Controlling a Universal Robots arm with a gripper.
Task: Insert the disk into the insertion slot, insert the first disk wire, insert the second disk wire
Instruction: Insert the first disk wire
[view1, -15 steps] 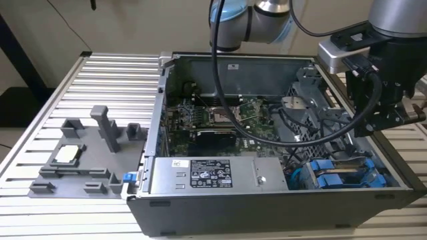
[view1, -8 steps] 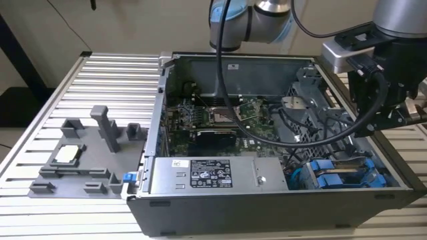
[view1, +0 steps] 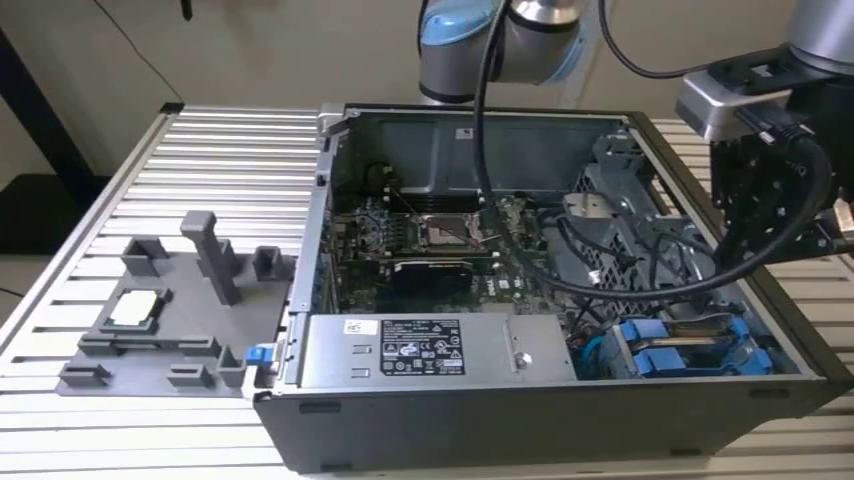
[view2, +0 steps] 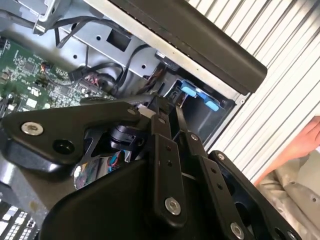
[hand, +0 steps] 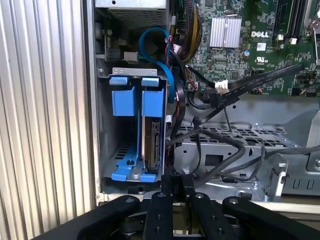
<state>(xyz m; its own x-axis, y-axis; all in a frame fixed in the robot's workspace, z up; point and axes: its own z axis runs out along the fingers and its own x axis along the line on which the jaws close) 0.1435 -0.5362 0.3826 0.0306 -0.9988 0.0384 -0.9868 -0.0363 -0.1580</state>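
We see an arm with pale blue caps on silver-grey joints, and thick black cables looping off it past a silver-grey block near the wrist. Our gripper is matte black in both wrist views: flat linked bars and a broad rounded body, pinned with bright round-headed screws

Exterior view: black cables crowd the insertion slot from 11 o'clock, power supply walls 9 o'clock; compartment beside the disk holds another blue caddy.
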